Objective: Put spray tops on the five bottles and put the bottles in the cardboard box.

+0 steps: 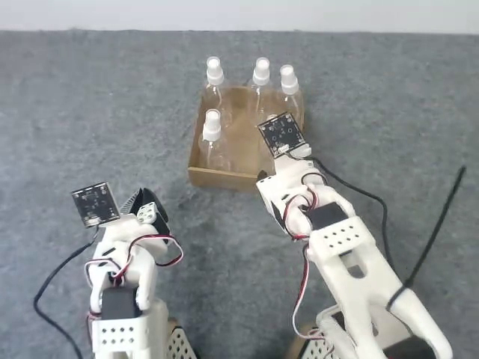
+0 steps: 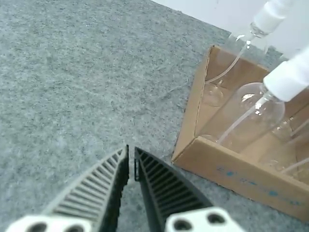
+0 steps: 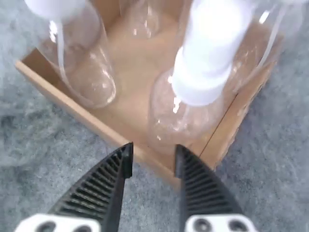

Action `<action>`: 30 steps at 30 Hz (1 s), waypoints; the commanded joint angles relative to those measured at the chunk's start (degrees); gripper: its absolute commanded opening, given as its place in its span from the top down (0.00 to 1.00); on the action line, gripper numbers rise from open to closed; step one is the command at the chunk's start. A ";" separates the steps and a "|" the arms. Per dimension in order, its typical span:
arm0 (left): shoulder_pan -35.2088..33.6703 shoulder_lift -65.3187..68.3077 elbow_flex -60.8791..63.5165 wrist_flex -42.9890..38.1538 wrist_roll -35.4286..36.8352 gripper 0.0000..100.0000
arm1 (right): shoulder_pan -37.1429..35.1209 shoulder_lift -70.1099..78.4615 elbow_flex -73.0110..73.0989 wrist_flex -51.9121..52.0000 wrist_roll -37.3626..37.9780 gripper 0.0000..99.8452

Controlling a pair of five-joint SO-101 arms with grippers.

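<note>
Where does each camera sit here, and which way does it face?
High view: fixed above, looking down on the left arm, right arm and cardboard box.
Left wrist view: on the left wrist, facing past the shut left gripper across the grey mat to the box's corner.
Right wrist view: on the right wrist, facing down past the open right gripper into the box at a bottle.
Shared: all three show the box.

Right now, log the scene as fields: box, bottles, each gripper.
box: cardboard, open, on grey carpet
left gripper: shut, empty, over the carpet beside the box
right gripper: open, empty, over the box's near wall
bottles: four seen from above, capped, upright in the box
fifth bottle: capped, in the box's near corner, just ahead of the right gripper
</note>
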 commanded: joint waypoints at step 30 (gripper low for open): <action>-0.35 -0.88 -0.75 -1.58 -0.53 0.99 | -0.31 -36.79 14.07 0.13 4.84 0.99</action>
